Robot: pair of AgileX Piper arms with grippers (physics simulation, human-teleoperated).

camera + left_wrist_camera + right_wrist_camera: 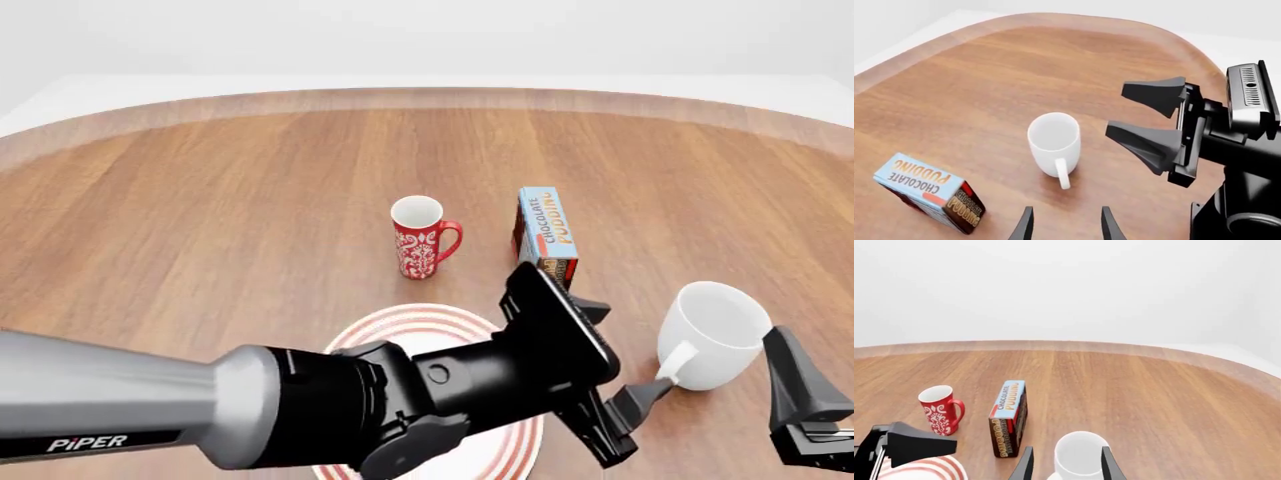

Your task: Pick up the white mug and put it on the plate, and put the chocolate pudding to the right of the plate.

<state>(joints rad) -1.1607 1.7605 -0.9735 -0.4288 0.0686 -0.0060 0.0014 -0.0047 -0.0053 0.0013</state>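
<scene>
The white mug [714, 330] stands upright on the table, right of the plate [400, 325], handle toward the left arm. My left gripper [630, 420] is open just short of the handle; its wrist view shows the mug [1054, 142] ahead of the empty left gripper [1067, 210]. My right gripper [801, 400] is open beside the mug, apart from it; it also shows in the left wrist view [1116, 110]. The chocolate pudding [547, 232] box stands on a long side behind the plate, left of the mug. The left arm hides most of the plate.
A red floral mug [420, 240] stands upright behind the plate, left of the pudding box. The right wrist view shows the red mug [939, 410], the box [1009, 412], the white mug [1081, 455] and a plate edge [927, 471]. Bare wood lies beyond.
</scene>
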